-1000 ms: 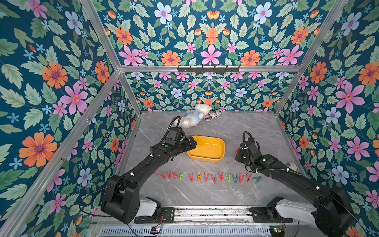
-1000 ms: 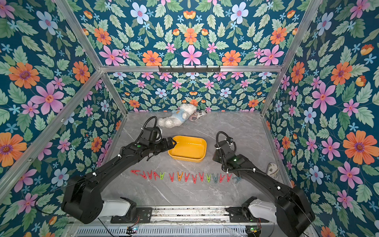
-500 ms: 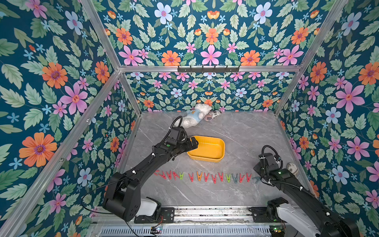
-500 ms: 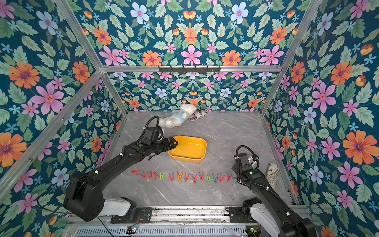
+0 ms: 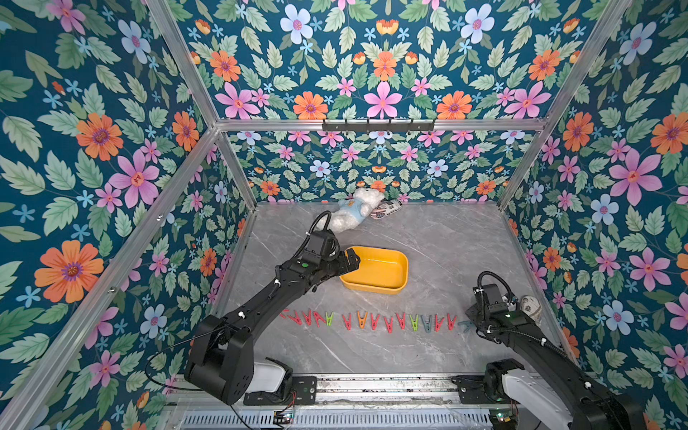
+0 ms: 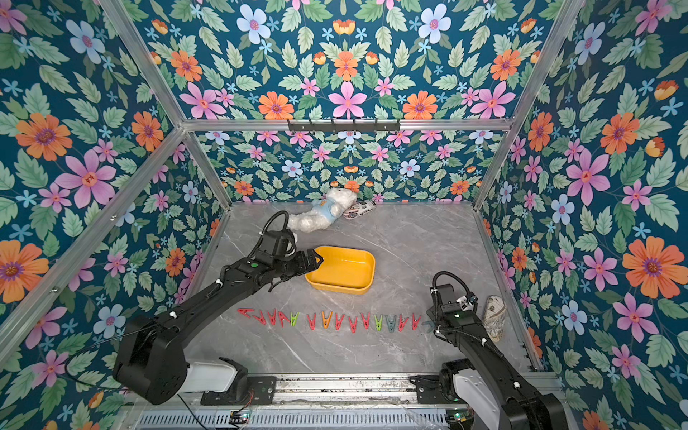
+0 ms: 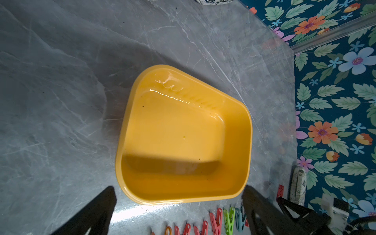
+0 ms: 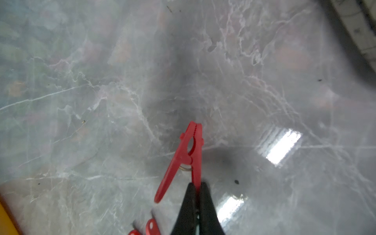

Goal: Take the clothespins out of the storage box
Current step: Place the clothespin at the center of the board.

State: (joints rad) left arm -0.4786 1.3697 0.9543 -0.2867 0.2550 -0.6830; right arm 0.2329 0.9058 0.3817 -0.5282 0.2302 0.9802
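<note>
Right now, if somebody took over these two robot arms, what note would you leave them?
Left gripper: open, empty, at one end of the shallow yellow plastic storage box.
Right gripper: shut on one red plastic clothespin, near the row's end.
Done: box empty; the other coloured plastic clothespins lie in a row on the grey marble-look table.
Left: probably just setting that last pin down.

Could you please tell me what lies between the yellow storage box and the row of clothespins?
Nothing but bare grey tabletop lies between the storage box and the clothespins, as both top views show.
</note>
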